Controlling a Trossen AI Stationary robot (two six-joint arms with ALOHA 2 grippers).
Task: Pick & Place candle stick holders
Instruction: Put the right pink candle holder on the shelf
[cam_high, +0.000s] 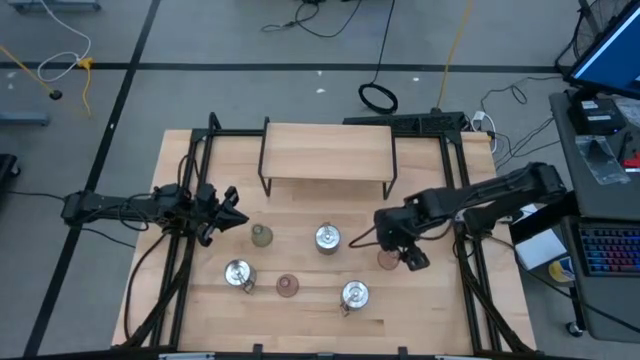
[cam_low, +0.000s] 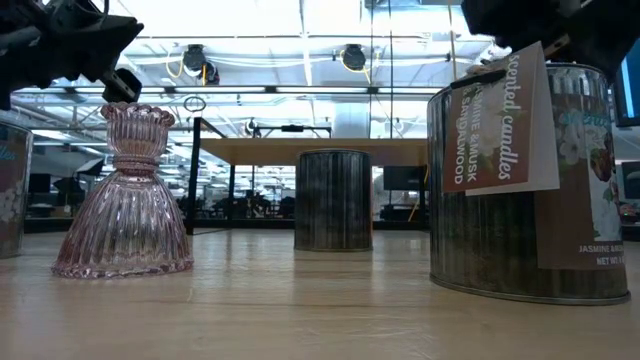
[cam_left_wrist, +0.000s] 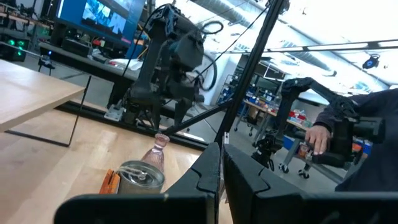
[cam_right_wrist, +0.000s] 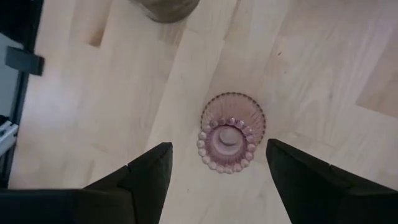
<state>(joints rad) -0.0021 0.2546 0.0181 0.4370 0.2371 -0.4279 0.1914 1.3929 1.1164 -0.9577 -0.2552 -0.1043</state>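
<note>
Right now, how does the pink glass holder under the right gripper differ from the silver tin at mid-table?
The pink glass holder is ribbed, see-through and bell-shaped with a beaded rim; the silver tin is an opaque, straight-sided metal cylinder. The holder sits below the open right gripper; the tin stands away from both grippers. Both stand upright on the table.
</note>
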